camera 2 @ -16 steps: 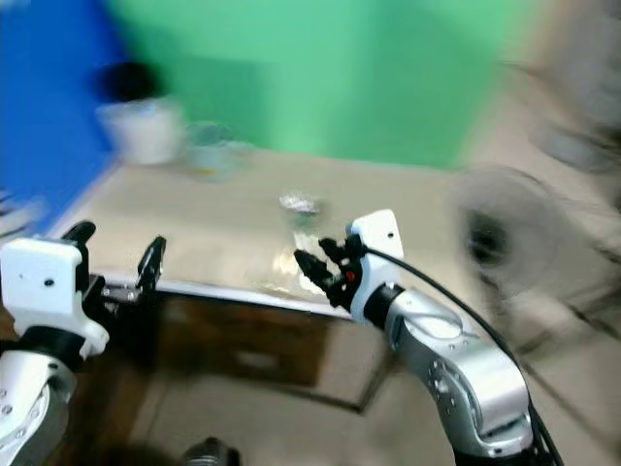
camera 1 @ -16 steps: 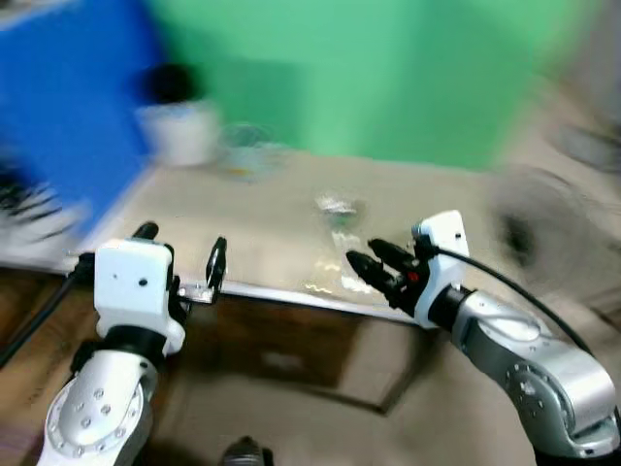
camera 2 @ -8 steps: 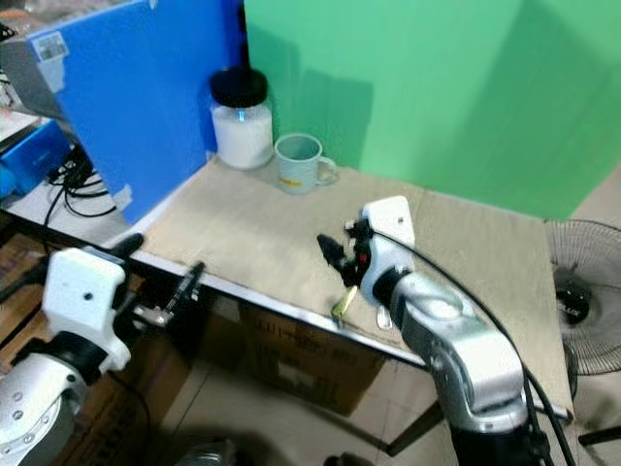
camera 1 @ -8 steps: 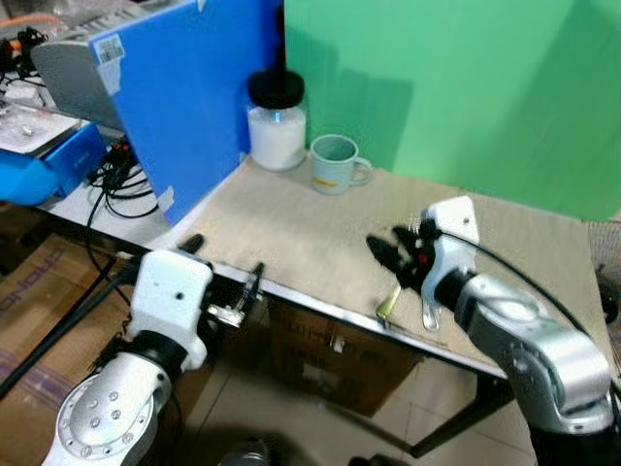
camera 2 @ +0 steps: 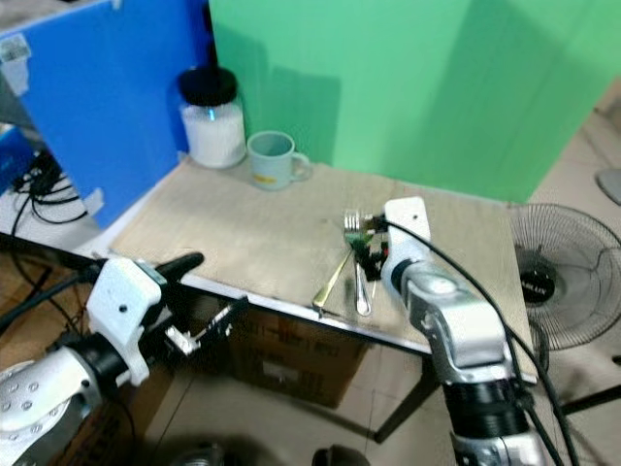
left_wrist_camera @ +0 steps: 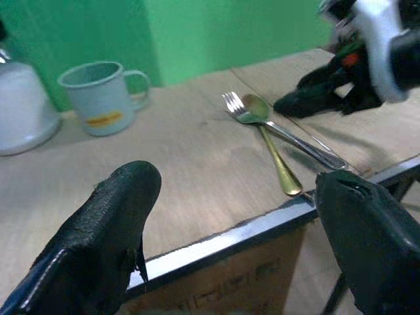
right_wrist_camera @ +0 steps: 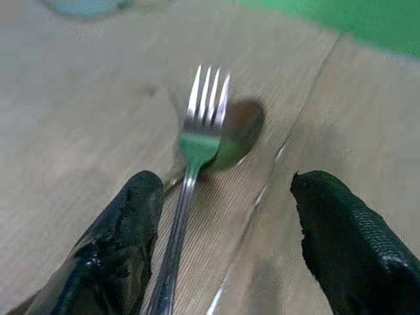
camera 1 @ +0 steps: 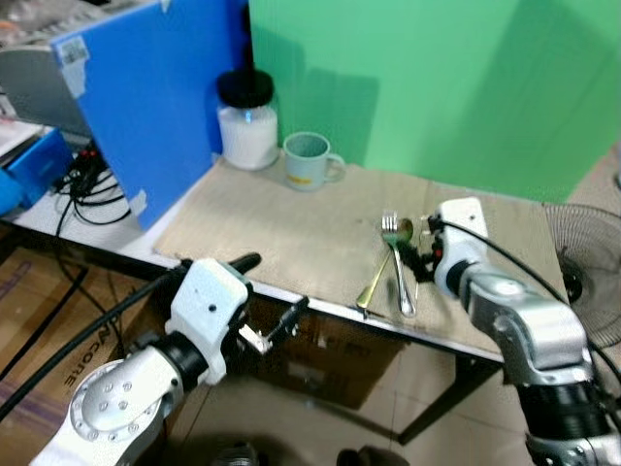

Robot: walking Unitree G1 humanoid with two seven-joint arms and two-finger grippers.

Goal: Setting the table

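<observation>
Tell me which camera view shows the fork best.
The right wrist view: the fork sits close between the open right tool's fingers, tines sharp, overlapping the gold spoon. The left wrist view shows its whole length, smaller, on the table. In both eye views it is small beside the right tool.
</observation>
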